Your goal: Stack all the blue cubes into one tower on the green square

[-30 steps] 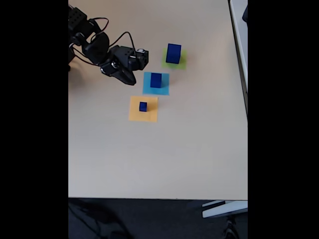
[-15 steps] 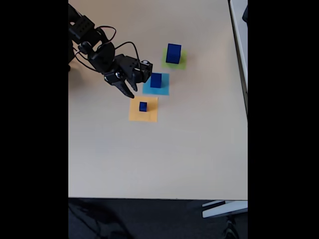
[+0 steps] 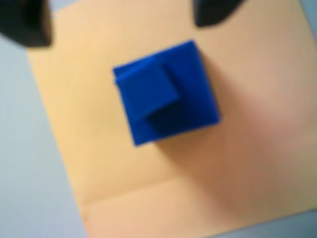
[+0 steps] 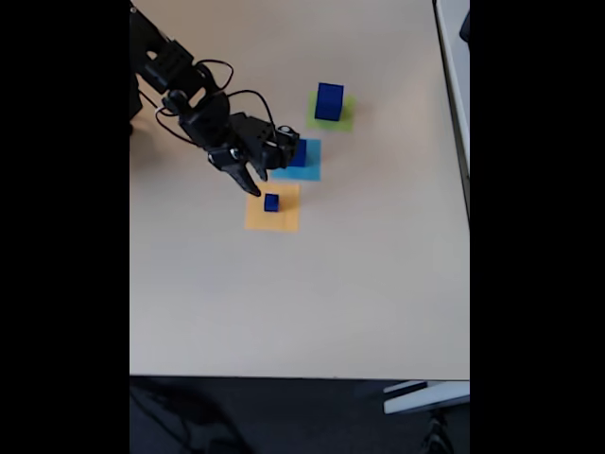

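1. Task status. I read the task as barely started. In the fixed view, the largest solid dark blue cube [image 4: 329, 100] stands on the thin yellow-green square patch [image 4: 344, 119], which serves as the tower base. No other cube rests on it.

2. Remaining items. A mid-sized dark blue cube [image 4: 301, 152] sits on the flat light-blue paper square [image 4: 310, 168], partly hidden behind the arm. A small dark blue cube [image 4: 271, 201] sits on the flat orange paper square [image 4: 272, 209]. I judge that all of these must be moved to the green patch, larger before smaller.

3. Pincer state. The black 2-finger gripper [image 4: 257, 183] hangs just above and beside the small cube with its jaws spread apart and nothing between them. I judge the step in hand to be the approach to this cube.

4. View differences. The wrist view shows the orange square [image 3: 237, 163] close up. There the blue block [image 3: 168, 94] reads as 2 pieces: a tiny cube [image 3: 146, 89] on top of a wider one, offset toward 1 corner. The fixed view cannot resolve this. The dark fingertips [image 3: 25, 22] show at the top edge, clear of the block. The fixed view alone shows the green patch and the beige table [image 4: 302, 303] layout.
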You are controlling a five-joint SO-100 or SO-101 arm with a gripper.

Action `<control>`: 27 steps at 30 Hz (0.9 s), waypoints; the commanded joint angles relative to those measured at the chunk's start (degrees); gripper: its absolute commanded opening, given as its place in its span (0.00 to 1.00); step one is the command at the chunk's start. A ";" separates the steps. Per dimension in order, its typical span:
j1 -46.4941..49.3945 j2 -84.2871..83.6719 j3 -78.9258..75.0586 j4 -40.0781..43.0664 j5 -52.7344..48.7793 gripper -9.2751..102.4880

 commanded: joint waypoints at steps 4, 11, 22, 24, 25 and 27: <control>-1.05 -2.90 -6.15 -0.79 0.35 0.21; -1.14 -5.45 -8.09 -0.79 -0.18 0.21; -0.88 -6.94 -9.32 -0.79 -0.88 0.21; -0.97 -6.94 -9.40 -0.70 -1.05 0.21; -1.05 -6.77 -9.49 -0.70 -1.23 0.21; -1.32 -6.42 -10.11 -0.18 -1.76 0.21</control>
